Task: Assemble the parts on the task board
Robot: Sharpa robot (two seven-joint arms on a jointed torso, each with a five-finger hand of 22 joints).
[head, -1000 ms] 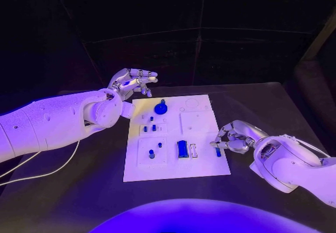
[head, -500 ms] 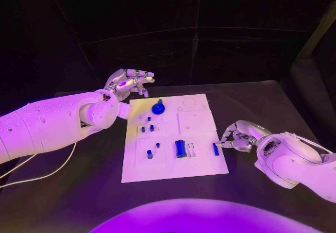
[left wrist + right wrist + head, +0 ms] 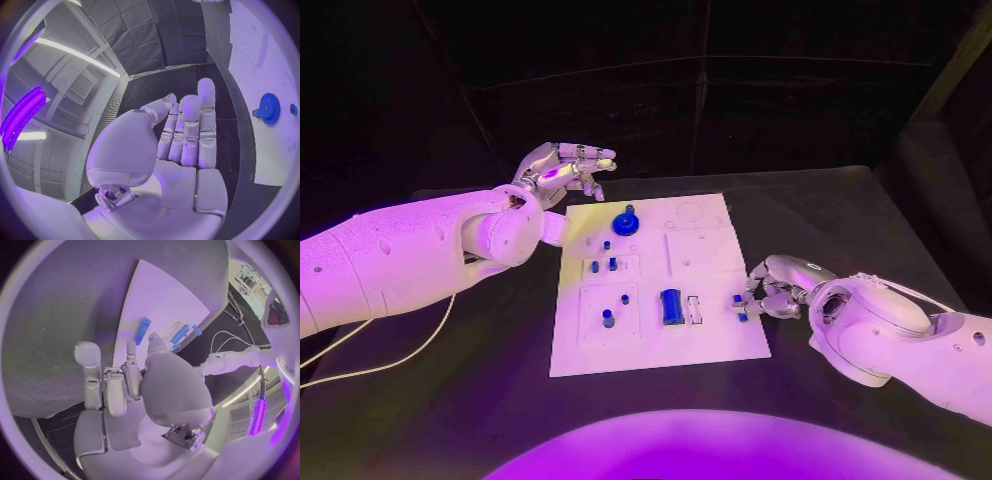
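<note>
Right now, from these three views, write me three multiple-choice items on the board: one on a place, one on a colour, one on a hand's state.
1. Where on the task board is the gear-shaped part?
A. At the far end, near the left hand
B. At the near edge
C. Off the board, on the table

2. What colour are the parts on the board?
A. Red
B. Blue
C. Yellow

3. What is the left hand doing?
A. Gripping the gear-shaped part
B. Pressing on the board
C. Raised beyond the board's far left corner, holding nothing

Answers: 1 A, the head view shows it at the far end; 2 B, the pieces show blue against the white plate; 3 C, the left wrist view shows an empty palm with fingers extended.
</note>
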